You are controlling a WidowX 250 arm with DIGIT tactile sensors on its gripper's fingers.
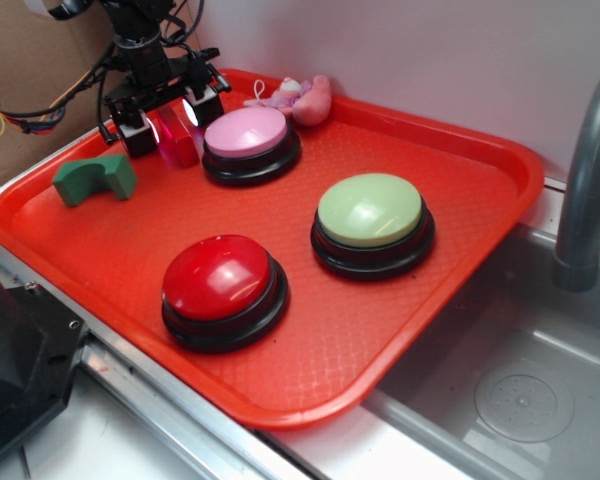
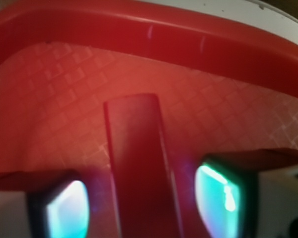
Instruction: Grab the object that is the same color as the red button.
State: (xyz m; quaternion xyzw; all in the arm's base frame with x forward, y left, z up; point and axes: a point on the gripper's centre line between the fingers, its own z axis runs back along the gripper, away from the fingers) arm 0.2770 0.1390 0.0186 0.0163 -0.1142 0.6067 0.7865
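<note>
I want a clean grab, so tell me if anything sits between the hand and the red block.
Nothing visible does. The hand is open and straddles the red block, one finger on each side, with only bare tray around it in the wrist view. The pink button sits just beside, not between.

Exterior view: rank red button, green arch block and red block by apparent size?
1. red button, nearest the camera, which may flatter it
2. green arch block
3. red block, partly hidden between the fingers
</note>
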